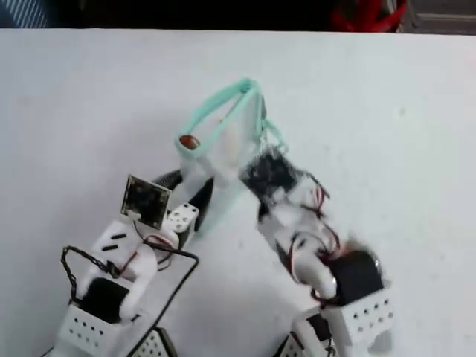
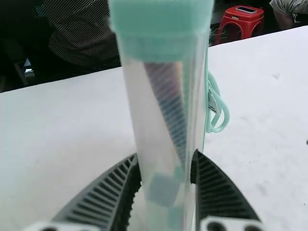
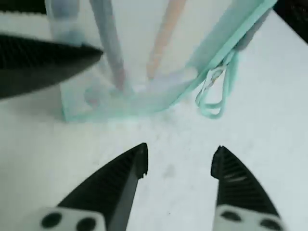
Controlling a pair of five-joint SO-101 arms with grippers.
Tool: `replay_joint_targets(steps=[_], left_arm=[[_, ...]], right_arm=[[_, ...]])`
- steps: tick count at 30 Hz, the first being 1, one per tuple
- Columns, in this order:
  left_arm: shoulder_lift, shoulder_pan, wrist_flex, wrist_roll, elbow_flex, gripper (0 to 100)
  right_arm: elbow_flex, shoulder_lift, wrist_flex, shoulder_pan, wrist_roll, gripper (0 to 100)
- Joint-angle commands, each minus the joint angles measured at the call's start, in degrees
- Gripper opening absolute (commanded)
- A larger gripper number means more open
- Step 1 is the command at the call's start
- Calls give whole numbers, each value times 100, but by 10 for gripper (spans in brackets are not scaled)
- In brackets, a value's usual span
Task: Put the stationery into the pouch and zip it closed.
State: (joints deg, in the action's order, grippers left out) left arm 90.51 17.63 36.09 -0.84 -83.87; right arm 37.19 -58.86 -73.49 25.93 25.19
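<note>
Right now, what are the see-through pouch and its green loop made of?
Pouch: probably soft clear plastic, slightly glossy; the pens inside show through its wall. Its mint edge band looks matte, fabric or plastic, hard to tell. Loop: thin mint cord, likely woven string; it bends in limp curves.

Bare tabletop [image 1: 401, 111] lies wide on the far, left and right sides of the pouch [image 1: 223, 141], giving free passage there. The near side is crowded by both arms. The left gripper [image 2: 166, 161] clamps the pouch's near end and blocks it. The right gripper [image 3: 180, 154] stands with jaws apart over a bare strip just beside the pouch. The cord [image 3: 216, 98] loops onto the tabletop beside that strip.
</note>
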Motion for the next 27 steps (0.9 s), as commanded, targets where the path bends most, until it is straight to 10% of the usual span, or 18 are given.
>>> replay_joint_targets(steps=[1, 16, 27], left_arm=[[75, 233, -114, 35, 88, 166], [84, 347, -141, 26, 35, 166], [84, 347, -158, 26, 44, 166]], right_arm=[[-2523, 1015, -382, 303, -220, 218], [-7059, 4549, -1710, 1560, -703, 215], [-7420, 4655, -2492, 1349, -703, 215]])
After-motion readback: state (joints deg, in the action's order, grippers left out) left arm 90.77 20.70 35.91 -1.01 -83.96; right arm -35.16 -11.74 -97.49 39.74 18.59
